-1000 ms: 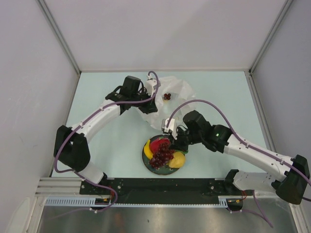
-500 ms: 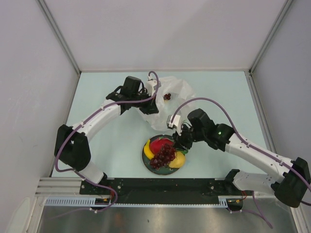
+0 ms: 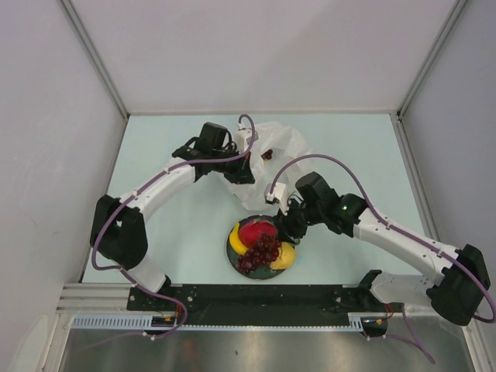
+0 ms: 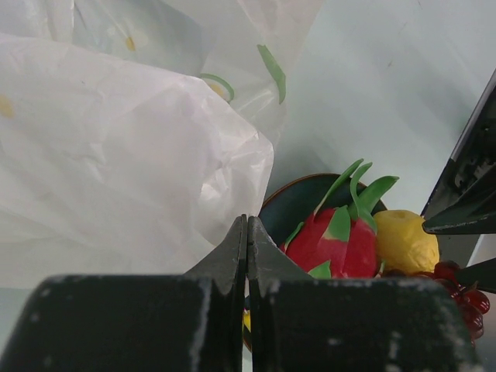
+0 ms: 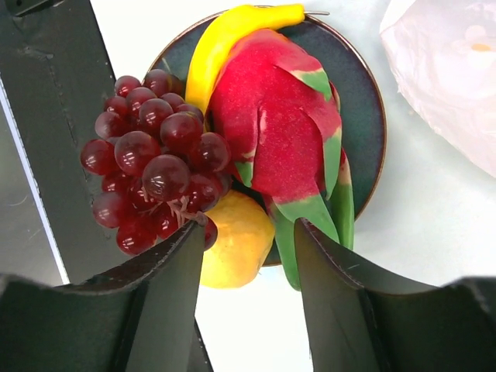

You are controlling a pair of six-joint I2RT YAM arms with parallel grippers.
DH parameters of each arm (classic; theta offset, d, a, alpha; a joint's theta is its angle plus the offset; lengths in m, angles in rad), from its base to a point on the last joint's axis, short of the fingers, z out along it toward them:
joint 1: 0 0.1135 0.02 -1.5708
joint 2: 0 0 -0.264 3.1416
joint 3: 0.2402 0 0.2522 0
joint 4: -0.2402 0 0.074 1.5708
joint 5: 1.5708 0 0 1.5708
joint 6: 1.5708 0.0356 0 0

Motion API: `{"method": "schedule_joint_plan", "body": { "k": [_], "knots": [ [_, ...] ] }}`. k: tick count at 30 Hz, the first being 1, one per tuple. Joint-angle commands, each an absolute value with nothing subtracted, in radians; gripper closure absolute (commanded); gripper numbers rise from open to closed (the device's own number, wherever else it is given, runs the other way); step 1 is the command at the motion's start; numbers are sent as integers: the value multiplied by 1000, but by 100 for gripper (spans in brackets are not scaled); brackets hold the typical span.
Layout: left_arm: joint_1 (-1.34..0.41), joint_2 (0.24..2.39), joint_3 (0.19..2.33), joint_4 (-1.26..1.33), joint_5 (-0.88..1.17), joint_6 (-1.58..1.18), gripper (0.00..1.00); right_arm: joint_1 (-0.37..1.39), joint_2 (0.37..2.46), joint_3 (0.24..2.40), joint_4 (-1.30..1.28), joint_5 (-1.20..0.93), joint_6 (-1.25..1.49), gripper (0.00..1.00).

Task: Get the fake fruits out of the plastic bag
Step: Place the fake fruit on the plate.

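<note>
The left gripper [image 4: 246, 229] is beyond the plate [image 5: 360, 101] and a little to its left. Its two fingers are pressed flat together on the near edge of the one bag [image 4: 116, 155]. That bag is thin, white and wrinkled. It lies on the pale bench [image 3: 170, 225] on the far side of the plate, and its nearest fold reaches almost to the plate's rim. The bag's print shows as a few green strokes and small yellow dots, with no letters that can be made out.

One small dark red piece [image 3: 266, 154] shows at the bag, well beyond the plate. Whether it is inside the film or on top of it cannot be told.

Four fruits rest on the single round dark plate, one of each kind. The banana [image 5: 225, 39] curves along the plate's left rim. The dragon fruit [image 5: 279, 124], red with green tips, fills the plate's middle. The bunch of grapes [image 5: 151, 163] sits at the plate's near side, touching the dragon fruit. The lemon [image 5: 236, 240] lies at the plate's right near edge, against the grapes.

The right gripper [image 5: 248, 226] hangs over the plate's right side. Its two fingers are spread apart and hold nothing, with the lemon and grapes seen below the gap.
</note>
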State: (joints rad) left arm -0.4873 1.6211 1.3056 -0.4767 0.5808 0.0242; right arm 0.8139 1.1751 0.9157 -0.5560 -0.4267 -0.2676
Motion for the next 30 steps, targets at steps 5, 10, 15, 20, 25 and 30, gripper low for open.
{"method": "schedule_joint_plan", "body": {
  "k": [5, 10, 15, 20, 25, 30],
  "knots": [
    [-485, 1637, 1359, -457, 634, -21, 100, 781, 1189, 963, -586, -375, -259, 36],
    [-485, 1628, 1364, -477, 637, -20, 100, 713, 1219, 976, -554, -362, -216, 30],
    [-485, 1620, 1373, -503, 638, -12, 100, 684, 1244, 1017, -597, -348, -268, 28],
    [-485, 1624, 1394, -538, 637, -2, 100, 626, 1241, 1083, -575, -365, -238, 26],
    [-480, 1634, 1445, -589, 634, 44, 100, 603, 1270, 1146, -384, -339, -163, 27],
    [-480, 1620, 1482, -615, 646, 69, 100, 581, 1432, 1167, -235, -299, -164, 34]
  ]
}}
